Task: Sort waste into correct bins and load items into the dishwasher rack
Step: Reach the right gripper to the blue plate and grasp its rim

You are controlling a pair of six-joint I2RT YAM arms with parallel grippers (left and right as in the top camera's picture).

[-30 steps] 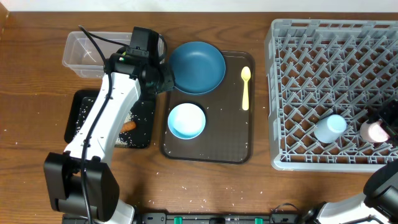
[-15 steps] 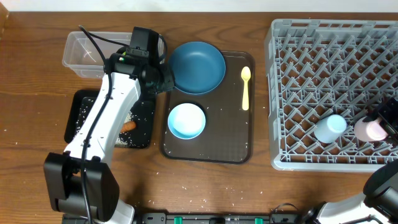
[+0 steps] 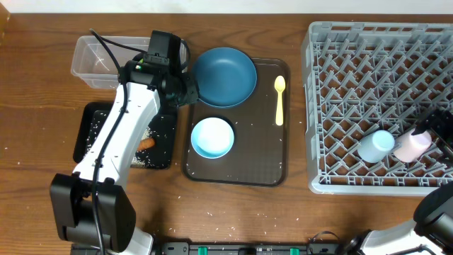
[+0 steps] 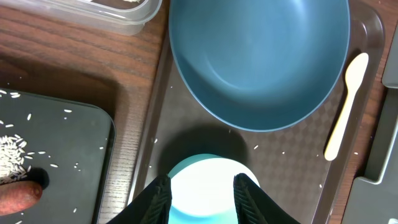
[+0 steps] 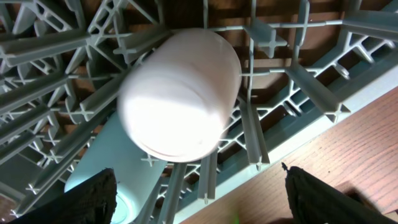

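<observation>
Release at the right gripper (image 5: pixel 199 177): fingers (image 5: pixel 93 199) thrown wide from a narrower set a moment ago, with nothing between them, hanging just above the pinkish cup (image 5: pixel 180 93). Set free in the dishwasher rack (image 5: pixel 298 81), near its 5 o'clock corner in the overhead view, and shifted in the letting go. Sat further towards 3 o'clock before; now tipped towards 9 o'clock, leaning on the light blue cup (image 5: pixel 99 168) just beside it among the pegs. Reads, as a judgement, as both cups loaded, though lying aslant rather than mouth-down. Looks smooth and rounded from the wrist, washed almost white by glare, faintly pink from overhead; cannot tell whether base or side faces the lens. No change at the left gripper (image 4: pixel 202 180): fingers (image 4: pixel 158 196) part-way apart, clamped on nothing, poised at the 8 o'clock rim of the dark-blue plate (image 3: pixel 224 76). Still to load, by the look of it: that plate at 12 o'clock on the brown serving tray (image 3: pixel 241 173), the light blue bowl (image 3: pixel 212 137) at 8 o'clock and the yellow spoon (image 3: pixel 279 99) at 2 o'clock. Further out, at 9 o'clock: black tray (image 3: pixel 88 134) with the carrot stick (image 3: pixel 146 143) and rice; clear tub (image 3: pixel 95 60) at 10 o'clock.
</observation>
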